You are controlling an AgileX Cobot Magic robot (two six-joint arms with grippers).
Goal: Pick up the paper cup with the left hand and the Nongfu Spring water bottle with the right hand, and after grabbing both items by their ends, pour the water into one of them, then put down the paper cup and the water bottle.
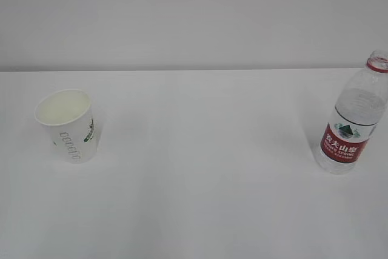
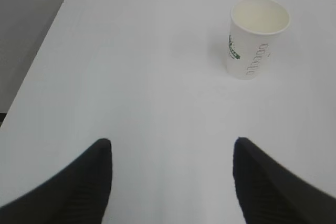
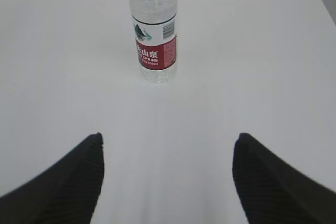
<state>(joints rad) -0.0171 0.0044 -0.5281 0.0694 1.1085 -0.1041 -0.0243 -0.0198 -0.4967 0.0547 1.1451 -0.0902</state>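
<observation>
Paper cup (image 1: pixel 65 124) stood upright, table's (image 1: pixel 200 168) left; Nongfu Spring water bottle (image 1: pixel 353 119) upright far right, cap off, part-full. Left hand (image 2: pixel 173 148) and right hand (image 3: pixel 168 142) both w/ fingers apart, empty, short of their items. Nothing grabbed yet: pick-ups, pour, set-down all outstanding.

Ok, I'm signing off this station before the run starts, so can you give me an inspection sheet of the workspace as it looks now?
Surface: white table, bare between the two items, no spills seen.
Job's things: paper cup upright on the left, open top, inside looks empty; Nongfu Spring water bottle upright on the right, no cap seen on its neck, partly filled with water.
Clutter: nothing seen.
Grippers: left claw open, empty, short of the cup, which sits ahead and to its right; right claw open, empty, short of the bottle, which sits ahead, slightly to the left.
Cables: nothing seen.
Surroundings: plain pale wall behind the table.
</observation>
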